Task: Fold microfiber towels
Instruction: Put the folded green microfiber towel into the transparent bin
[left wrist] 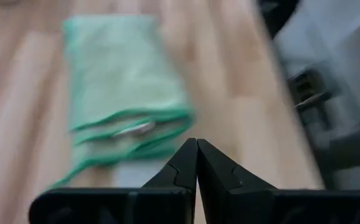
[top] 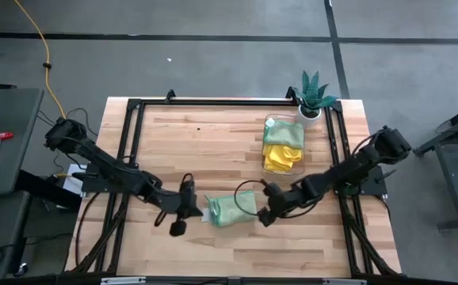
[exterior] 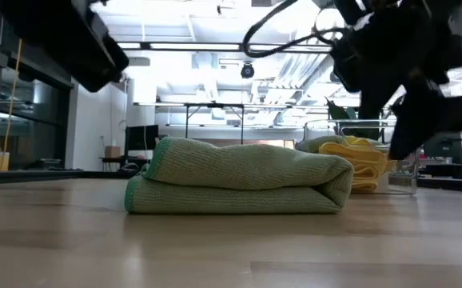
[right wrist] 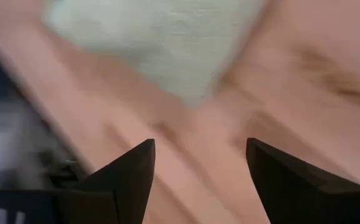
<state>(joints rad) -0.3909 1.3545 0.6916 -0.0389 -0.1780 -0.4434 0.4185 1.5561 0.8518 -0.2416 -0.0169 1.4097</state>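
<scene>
A sage green microfiber towel (top: 231,210) lies folded in several layers on the wooden table (top: 197,134), near its front edge; the low view shows the towel (exterior: 239,178) resting flat, with a rounded fold on its right. My left gripper (left wrist: 197,146) is shut and hovers just off the towel's left end (top: 200,210), holding nothing. My right gripper (right wrist: 198,149) is open and stands just off the towel's right end (top: 265,214), above the table, with nothing between its fingers. More towels, yellow (top: 280,158) and green (top: 286,133), lie in a clear bin.
The clear bin (top: 265,134) with the towels stands at the back right of the table. A small potted plant (top: 311,95) stands at the far right corner. A black frame (top: 213,101) runs along the table's edges.
</scene>
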